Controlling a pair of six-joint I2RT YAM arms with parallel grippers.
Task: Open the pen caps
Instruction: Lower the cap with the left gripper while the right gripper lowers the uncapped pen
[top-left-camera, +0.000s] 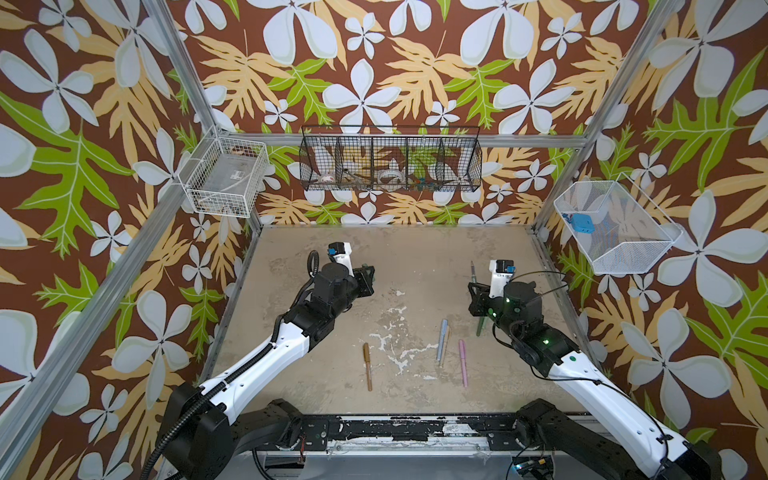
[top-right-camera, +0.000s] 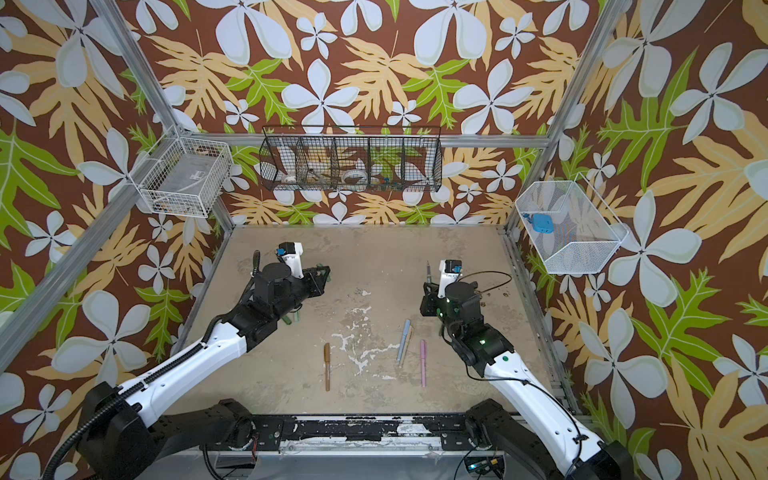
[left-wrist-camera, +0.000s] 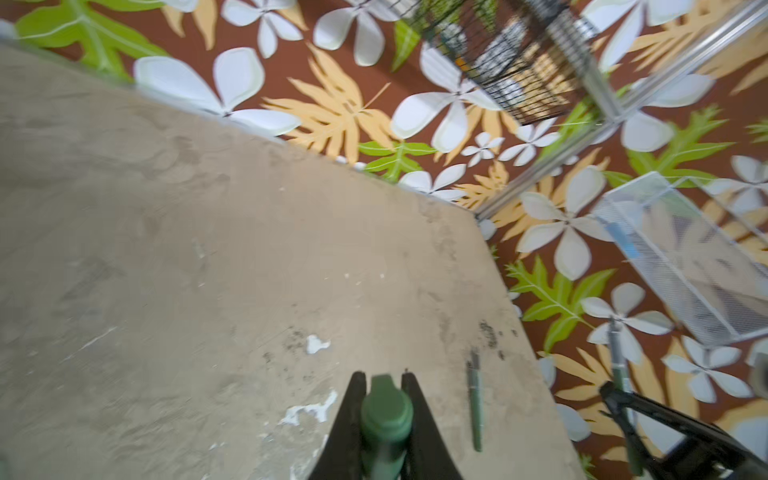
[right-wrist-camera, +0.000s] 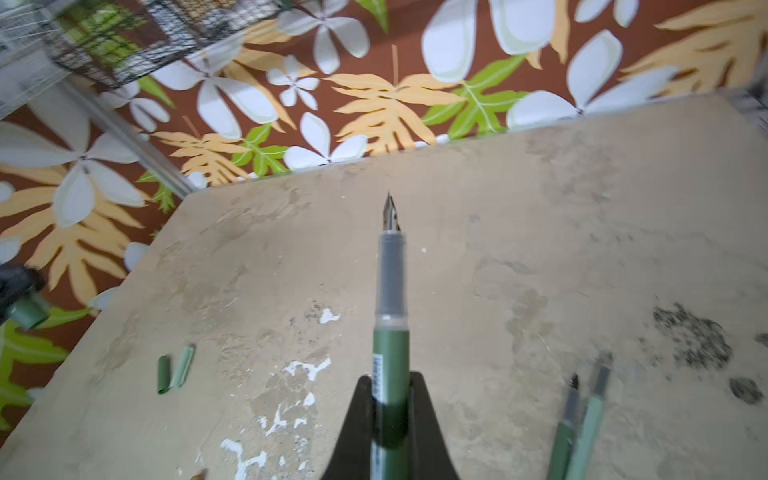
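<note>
My left gripper (left-wrist-camera: 384, 378) is shut on a dark green pen cap (left-wrist-camera: 386, 415), held above the table's back left (top-left-camera: 365, 268). The right gripper (right-wrist-camera: 390, 380) is shut on the matching green pen body (right-wrist-camera: 390, 353), its dark nib bare and pointing away. Between the two grippers there is a wide gap in both top views. Two loose caps, dark green (right-wrist-camera: 163, 374) and sage green (right-wrist-camera: 183, 368), lie on the table under the left arm (top-right-camera: 291, 319). Brown (top-left-camera: 367, 365), light blue (top-left-camera: 441, 338), beige (top-left-camera: 447, 345) and pink (top-left-camera: 462, 361) pens lie capped near the front.
Two uncapped green pens (right-wrist-camera: 575, 424) lie side by side under the right arm, partly hidden in a top view (top-left-camera: 480, 326). A black wire basket (top-left-camera: 390, 164) hangs on the back wall, with white baskets on the left (top-left-camera: 226, 176) and right (top-left-camera: 615, 226) walls.
</note>
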